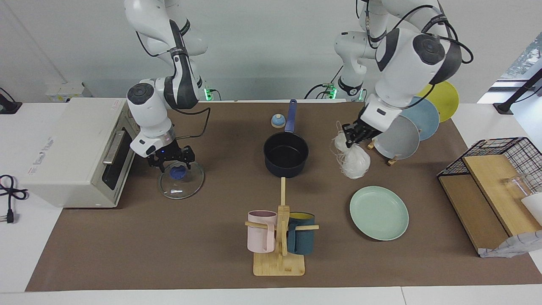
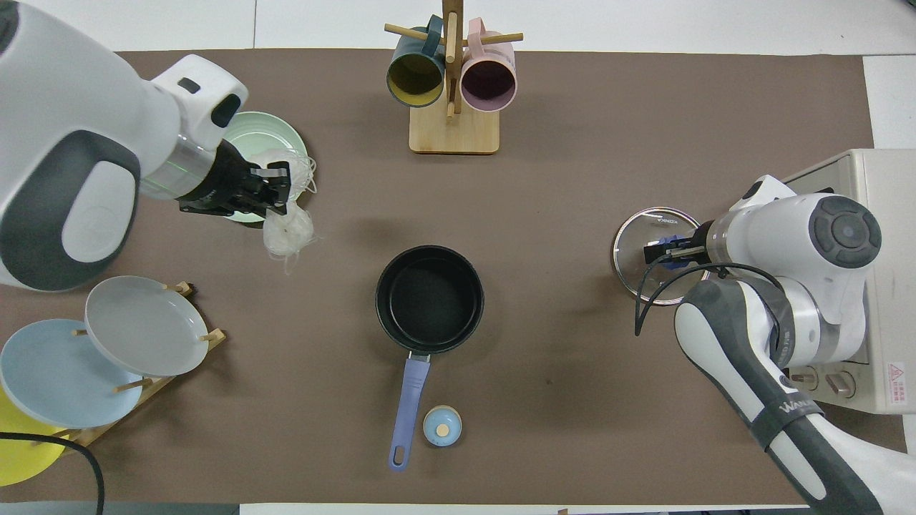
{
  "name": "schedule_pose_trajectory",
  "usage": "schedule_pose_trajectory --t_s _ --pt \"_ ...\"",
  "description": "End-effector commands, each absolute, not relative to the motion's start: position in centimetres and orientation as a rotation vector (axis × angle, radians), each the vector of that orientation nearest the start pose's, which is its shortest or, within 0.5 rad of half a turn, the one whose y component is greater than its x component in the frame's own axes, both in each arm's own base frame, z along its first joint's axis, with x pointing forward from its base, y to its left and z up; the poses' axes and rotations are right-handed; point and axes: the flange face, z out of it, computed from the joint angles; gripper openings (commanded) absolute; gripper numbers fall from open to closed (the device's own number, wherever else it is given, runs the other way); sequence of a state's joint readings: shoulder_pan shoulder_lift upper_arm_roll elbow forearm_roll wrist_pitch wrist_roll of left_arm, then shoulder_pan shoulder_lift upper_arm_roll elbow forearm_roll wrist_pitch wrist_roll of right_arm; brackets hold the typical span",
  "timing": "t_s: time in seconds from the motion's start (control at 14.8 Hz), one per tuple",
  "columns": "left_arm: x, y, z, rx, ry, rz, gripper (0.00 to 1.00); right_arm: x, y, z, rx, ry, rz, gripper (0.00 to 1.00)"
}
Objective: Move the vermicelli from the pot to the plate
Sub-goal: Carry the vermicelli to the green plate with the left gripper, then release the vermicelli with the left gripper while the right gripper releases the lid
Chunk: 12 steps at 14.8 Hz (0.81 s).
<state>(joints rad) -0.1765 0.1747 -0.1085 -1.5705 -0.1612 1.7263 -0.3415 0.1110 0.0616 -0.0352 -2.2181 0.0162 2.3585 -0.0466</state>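
Note:
My left gripper (image 1: 353, 136) (image 2: 278, 189) is shut on the vermicelli (image 1: 355, 160) (image 2: 288, 230), a white translucent bundle that hangs from it in the air. The bundle is over the mat, beside the edge of the mint-green plate (image 1: 379, 212) (image 2: 252, 129). The dark navy pot (image 1: 286, 154) (image 2: 429, 299) stands mid-table with nothing inside, its blue handle pointing toward the robots. My right gripper (image 1: 172, 163) (image 2: 669, 252) is down at the blue knob of a glass lid (image 1: 181, 183) (image 2: 647, 254) that lies on the mat.
A toaster oven (image 1: 72, 152) (image 2: 884, 236) stands beside the lid. A wooden mug rack (image 1: 279, 258) (image 2: 452, 132) is farther out than the pot. A rack with grey, blue and yellow plates (image 1: 400, 137) (image 2: 143, 325), a small blue bell (image 1: 277, 121) (image 2: 442, 425) and a wire basket (image 1: 495, 156) are around.

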Motion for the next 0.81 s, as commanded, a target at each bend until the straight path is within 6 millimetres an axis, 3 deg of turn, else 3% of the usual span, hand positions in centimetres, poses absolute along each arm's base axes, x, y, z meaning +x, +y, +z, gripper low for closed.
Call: schedule_pose_trajectory --t_s 0.0,0.2,0.4,0.61,0.74 --pt "61.4 -13.7 51.8 -3.336 -0.054 0.078 0.00 55.3 4.2 39.5 -3.101 -0.208 -0.072 1.00" --pt "63.7 -11.2 47.1 -3.333 -0.023 0.057 0.00 56.4 4.0 45.9 -3.101 -0.205 0.016 1.00" --pt "64.7 -10.8 41.7 -3.285 0.010 0.024 0.00 56.8 3.8 51.6 -3.113 -0.200 0.064 1.00" --pt "64.9 -10.7 38.7 -3.285 0.052 0.013 0.00 54.9 3.1 56.6 -3.120 -0.090 0.099 1.00" --pt "65.1 -10.7 37.5 -3.285 0.090 -0.006 0.00 53.2 2.7 58.8 -3.132 -0.077 0.166 1.00"
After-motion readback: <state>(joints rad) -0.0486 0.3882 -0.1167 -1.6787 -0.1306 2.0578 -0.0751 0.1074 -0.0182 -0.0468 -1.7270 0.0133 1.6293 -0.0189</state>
